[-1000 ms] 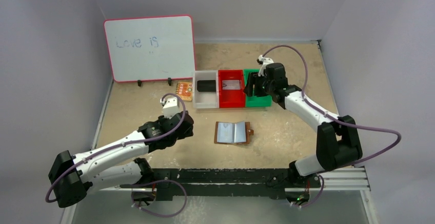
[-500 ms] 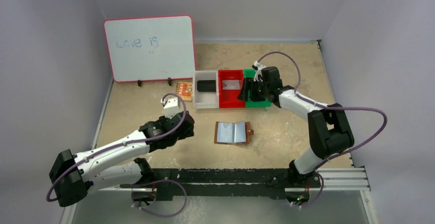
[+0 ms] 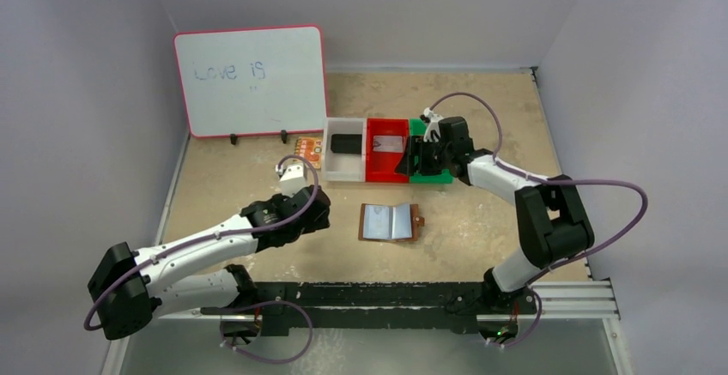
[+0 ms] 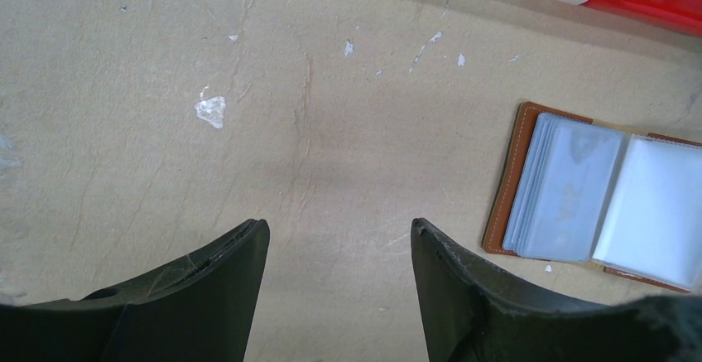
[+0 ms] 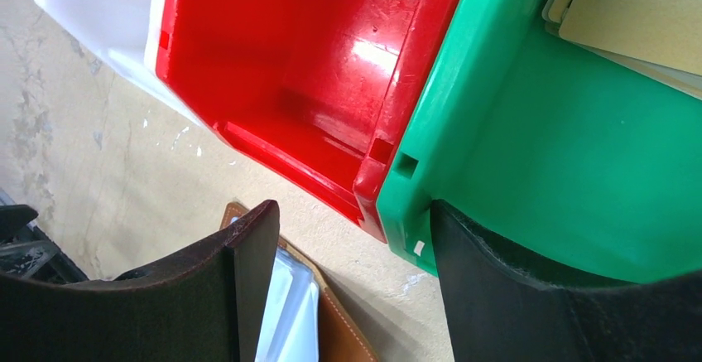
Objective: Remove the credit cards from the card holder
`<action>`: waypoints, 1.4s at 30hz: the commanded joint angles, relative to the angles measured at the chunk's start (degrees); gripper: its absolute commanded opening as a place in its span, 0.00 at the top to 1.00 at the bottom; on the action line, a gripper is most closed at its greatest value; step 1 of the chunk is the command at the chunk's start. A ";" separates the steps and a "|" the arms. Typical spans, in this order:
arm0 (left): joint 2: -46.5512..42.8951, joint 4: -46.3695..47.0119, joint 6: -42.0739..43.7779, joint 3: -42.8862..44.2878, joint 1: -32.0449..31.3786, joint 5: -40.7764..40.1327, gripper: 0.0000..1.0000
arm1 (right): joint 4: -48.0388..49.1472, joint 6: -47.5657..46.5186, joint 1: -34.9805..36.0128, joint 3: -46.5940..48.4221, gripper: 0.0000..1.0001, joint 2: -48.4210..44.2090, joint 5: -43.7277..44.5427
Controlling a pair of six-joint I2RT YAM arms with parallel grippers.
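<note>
The beige table top (image 4: pixel 331 130) is looking matt and rough, cracking and flaking into pale chips. The small brown leather card holder (image 4: pixel 503 196) is showing smooth hide with pale stitching, and its clear plastic pocket sleeves (image 4: pixel 571 196) are glinting softly. The red plastic bin (image 5: pixel 298 72) and green plastic bin (image 5: pixel 530 147) are shining glossy; the white plastic bin (image 5: pixel 91 6) is looking duller. The left gripper's (image 4: pixel 339 234) black fingers (image 4: pixel 207 296) are looking matt and scuffed.

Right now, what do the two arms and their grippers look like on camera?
Both the left arm and right arm have white link shells, black joint housings and a looping purple cable. The left gripper and right gripper carry broad, curved black fingers.
</note>
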 commanded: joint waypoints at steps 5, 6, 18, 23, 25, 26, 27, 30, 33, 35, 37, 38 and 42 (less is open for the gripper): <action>1.14 4.48 0.21 2.90 0.30 1.68 0.37 | -6.68 -0.84 0.22 0.44 0.28 -8.90 9.56; 1.44 4.74 0.16 3.16 0.23 1.80 0.37 | -8.18 -0.69 0.29 0.95 0.26 -11.00 12.39; -5.36 9.00 -6.54 0.64 0.03 -5.81 0.32 | -15.33 13.68 12.98 -4.39 0.15 -28.29 28.59; -6.69 5.71 -7.87 0.85 -0.01 -7.65 0.31 | -21.09 27.02 29.14 -3.17 0.21 -25.58 46.03; -7.87 4.77 -8.89 0.52 -0.01 -8.32 0.31 | -22.63 31.01 33.11 -2.72 0.23 -23.74 48.83; -8.39 4.43 -9.25 0.29 0.00 -8.46 0.31 | -22.96 32.42 34.60 -2.37 0.24 -22.55 49.58; -9.02 4.18 -9.49 0.08 0.04 -8.57 0.31 | -23.24 33.47 35.93 -1.94 0.25 -21.35 50.26; -9.97 3.68 -9.46 -0.36 0.08 -8.41 0.31 | -23.05 35.38 38.59 -0.72 0.25 -17.36 50.79; -9.80 3.08 -9.44 -0.24 0.06 -8.36 0.31 | -23.47 37.13 39.02 0.57 0.29 -12.77 50.28; -9.59 2.40 -9.66 0.14 0.07 -8.85 0.31 | -23.53 37.56 39.00 1.64 0.30 -9.63 49.73; -9.57 1.96 -9.69 0.44 0.01 -9.29 0.31 | -22.52 36.46 38.98 2.46 0.30 -7.63 48.46; -9.60 1.91 -9.67 0.61 0.07 -9.41 0.31 | -21.59 35.51 39.06 2.78 0.30 -6.88 47.60; -9.60 2.72 -7.99 0.74 0.02 -8.73 0.31 | -19.80 34.51 39.11 4.15 0.29 -4.29 45.73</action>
